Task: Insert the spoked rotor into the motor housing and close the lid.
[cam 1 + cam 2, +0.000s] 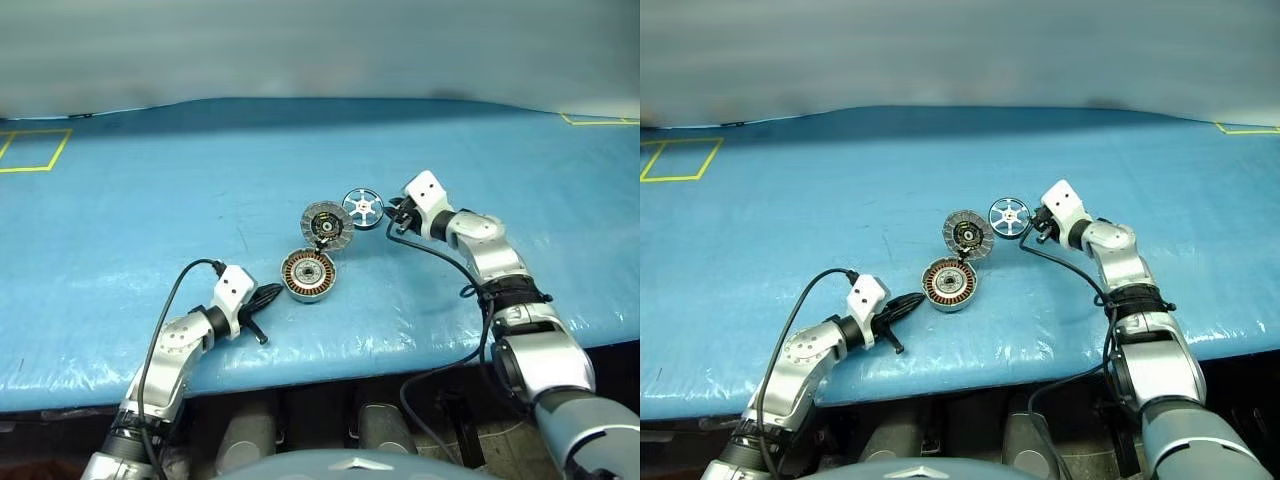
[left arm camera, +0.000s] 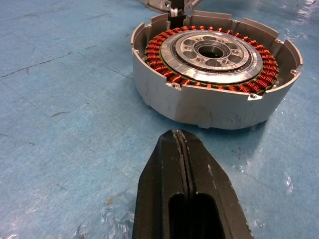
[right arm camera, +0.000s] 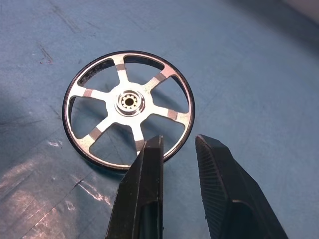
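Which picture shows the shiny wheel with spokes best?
The right wrist view: the spoked rotor sits close up, all six spokes and hub clear. Both eye views show it tiny, beside the right gripper.

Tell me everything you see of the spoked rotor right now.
The spoked rotor is a small wheel with a thin black rim, six shiny silver spokes and a silver hub with a centre hole. It stands tilted on the blue table cover, right of the open grey lid. The right hand hovers open at its rim.

A lab test bench: blue sheet-covered table point(image 1: 150, 200) with yellow taped squares point(image 1: 30, 150); plain grey wall point(image 1: 320, 40) behind.
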